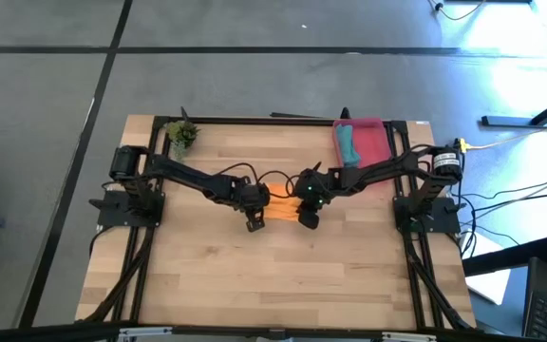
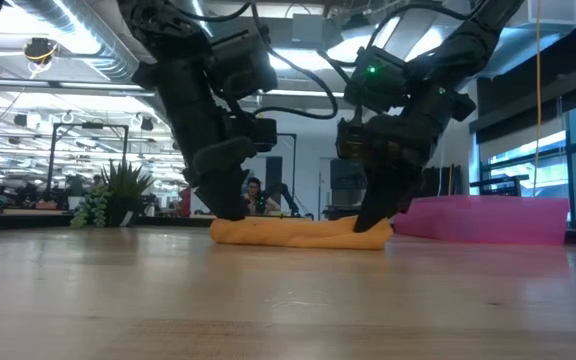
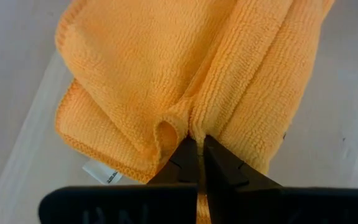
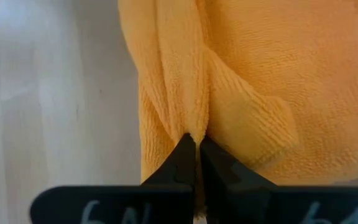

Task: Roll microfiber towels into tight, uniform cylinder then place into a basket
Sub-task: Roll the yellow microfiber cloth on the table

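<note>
The orange towel (image 1: 279, 203) lies partly rolled and bunched on the table's middle; in the low view it is a low flat roll (image 2: 293, 232) resting on the wood. My left gripper (image 1: 254, 219) is shut on its left end and my right gripper (image 1: 308, 217) is shut on its right end. The teal towel (image 1: 347, 143), rolled, lies inside the red-pink basket (image 1: 373, 142) at the far right. A white label (image 3: 98, 175) sticks out from the orange towel's edge. My left gripper pinches a raised fold (image 3: 190, 122) of the orange towel between its two fingers (image 3: 219, 165), near the towel's left end. The fingers slant steeply down from above. The towel stays on the table, slack. My right gripper pinches a narrow ridge of folded cloth (image 4: 194, 124) near the orange towel's right end between its two fingers (image 4: 219, 165). The fingers slant down from above. The towel lies on the table beneath them, not lifted.
A small green plant (image 1: 181, 135) stands at the far left corner. The basket (image 2: 488, 218) sits behind and to the right of the towel. Bare wood (image 1: 273, 275) stretches toward the near edge.
</note>
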You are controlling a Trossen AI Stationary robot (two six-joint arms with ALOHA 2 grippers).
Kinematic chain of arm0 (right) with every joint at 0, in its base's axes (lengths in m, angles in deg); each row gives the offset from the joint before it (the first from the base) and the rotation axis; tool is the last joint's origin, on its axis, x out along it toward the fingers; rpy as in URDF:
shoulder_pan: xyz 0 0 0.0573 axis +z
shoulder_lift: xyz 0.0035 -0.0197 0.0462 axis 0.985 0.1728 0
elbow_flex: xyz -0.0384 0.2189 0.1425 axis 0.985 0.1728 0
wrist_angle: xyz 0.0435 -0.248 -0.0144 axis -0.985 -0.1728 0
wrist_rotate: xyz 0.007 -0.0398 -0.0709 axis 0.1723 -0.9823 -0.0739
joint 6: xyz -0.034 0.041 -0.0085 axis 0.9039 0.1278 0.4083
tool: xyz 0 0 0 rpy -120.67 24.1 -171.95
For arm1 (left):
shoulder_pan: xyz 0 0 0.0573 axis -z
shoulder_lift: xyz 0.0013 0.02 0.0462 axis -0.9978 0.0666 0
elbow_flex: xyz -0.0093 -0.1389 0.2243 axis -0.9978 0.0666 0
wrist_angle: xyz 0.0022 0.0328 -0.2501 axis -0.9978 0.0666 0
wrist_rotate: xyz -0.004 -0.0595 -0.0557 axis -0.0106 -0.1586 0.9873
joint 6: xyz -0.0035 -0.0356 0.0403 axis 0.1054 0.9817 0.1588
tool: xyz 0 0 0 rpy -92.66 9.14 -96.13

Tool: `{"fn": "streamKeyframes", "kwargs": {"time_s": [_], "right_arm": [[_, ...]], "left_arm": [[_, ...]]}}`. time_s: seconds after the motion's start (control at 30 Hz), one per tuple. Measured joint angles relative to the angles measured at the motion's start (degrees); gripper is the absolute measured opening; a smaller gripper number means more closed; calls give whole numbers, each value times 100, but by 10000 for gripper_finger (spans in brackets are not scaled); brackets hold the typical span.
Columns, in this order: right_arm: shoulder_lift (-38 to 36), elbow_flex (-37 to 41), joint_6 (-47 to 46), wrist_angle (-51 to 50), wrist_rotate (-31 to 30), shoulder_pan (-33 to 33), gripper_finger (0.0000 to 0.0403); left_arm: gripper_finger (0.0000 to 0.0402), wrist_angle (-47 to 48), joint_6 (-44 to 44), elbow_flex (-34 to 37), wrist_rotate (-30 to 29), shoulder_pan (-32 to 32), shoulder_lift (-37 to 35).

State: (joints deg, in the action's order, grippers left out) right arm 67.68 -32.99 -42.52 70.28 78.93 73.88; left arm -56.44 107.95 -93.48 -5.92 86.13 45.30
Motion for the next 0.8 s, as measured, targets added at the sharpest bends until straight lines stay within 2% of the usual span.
{"fn": "streamKeyframes", "kwargs": {"time_s": [0.63,0.8], "right_arm": [[0,0,-293,50,-52,837,8],[0,-4,-185,61,-49,870,23]], "left_arm": [[0,18,233,2,594,792,23],[0,7,326,7,606,848,26]]}}
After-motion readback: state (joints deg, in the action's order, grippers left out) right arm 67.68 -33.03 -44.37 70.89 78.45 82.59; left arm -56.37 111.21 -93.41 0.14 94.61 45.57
